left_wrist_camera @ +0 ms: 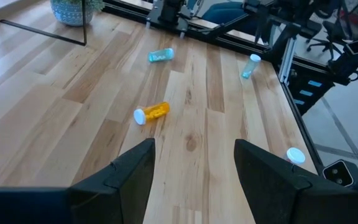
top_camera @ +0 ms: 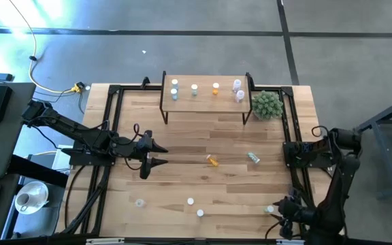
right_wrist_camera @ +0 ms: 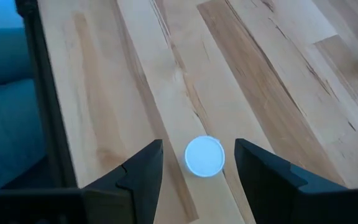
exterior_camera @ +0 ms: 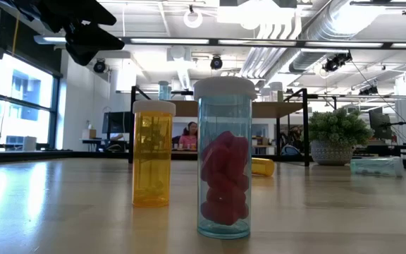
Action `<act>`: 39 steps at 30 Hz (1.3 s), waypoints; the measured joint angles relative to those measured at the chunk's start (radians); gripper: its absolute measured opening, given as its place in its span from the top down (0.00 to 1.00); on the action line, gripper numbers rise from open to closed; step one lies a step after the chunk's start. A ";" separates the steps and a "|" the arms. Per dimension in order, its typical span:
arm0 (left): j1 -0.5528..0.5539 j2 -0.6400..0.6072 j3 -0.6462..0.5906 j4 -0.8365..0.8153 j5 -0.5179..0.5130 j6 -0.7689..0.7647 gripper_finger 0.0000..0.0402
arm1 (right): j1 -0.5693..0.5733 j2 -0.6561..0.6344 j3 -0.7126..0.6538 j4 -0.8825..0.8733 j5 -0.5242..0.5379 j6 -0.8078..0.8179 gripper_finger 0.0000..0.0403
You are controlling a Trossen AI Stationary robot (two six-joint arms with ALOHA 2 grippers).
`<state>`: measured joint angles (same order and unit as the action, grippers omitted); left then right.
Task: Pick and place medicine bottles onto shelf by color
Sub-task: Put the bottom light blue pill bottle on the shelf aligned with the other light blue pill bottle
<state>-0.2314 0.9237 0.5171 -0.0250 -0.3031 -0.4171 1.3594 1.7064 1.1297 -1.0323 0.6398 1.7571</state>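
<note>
Six medicine bottles (top_camera: 194, 89) on shelf (top_camera: 206, 99)

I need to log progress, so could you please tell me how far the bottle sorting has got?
Done: six bottles stand on the shelf. In hand: nothing; the left gripper is open above the table, and the right gripper is open over a white-capped bottle. Left: an orange bottle, a blue bottle and about four near the front edge.

The high view looks straight down on the whole table (top_camera: 203, 143). The low view sits at tabletop level, facing the room. Both wrist views look over the planks, the left one forward and the right one steeply down, and the left one shares the fallen orange bottle (left_wrist_camera: 151, 112) with the high view.
</note>
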 joint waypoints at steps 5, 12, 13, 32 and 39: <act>0.000 0.000 0.000 0.000 0.000 0.000 0.48 | 0.000 0.028 0.000 0.001 0.001 0.039 0.53; 0.000 0.000 0.000 0.000 0.000 0.000 0.48 | -0.001 0.046 -0.001 -0.001 -0.005 0.068 0.53; 0.000 0.000 0.000 0.000 0.000 0.000 0.48 | -0.006 0.048 0.000 0.000 -0.004 0.069 0.53; 0.000 0.000 0.000 0.000 0.000 0.000 0.48 | -0.070 0.055 0.000 0.002 -0.098 0.047 0.53; 0.000 0.000 0.000 -0.002 0.000 0.001 0.48 | -0.071 0.056 0.000 0.009 -0.099 0.046 0.53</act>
<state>-0.2317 0.9241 0.5171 -0.0265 -0.3027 -0.4164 1.2887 1.7622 1.1294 -1.0229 0.5411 1.8032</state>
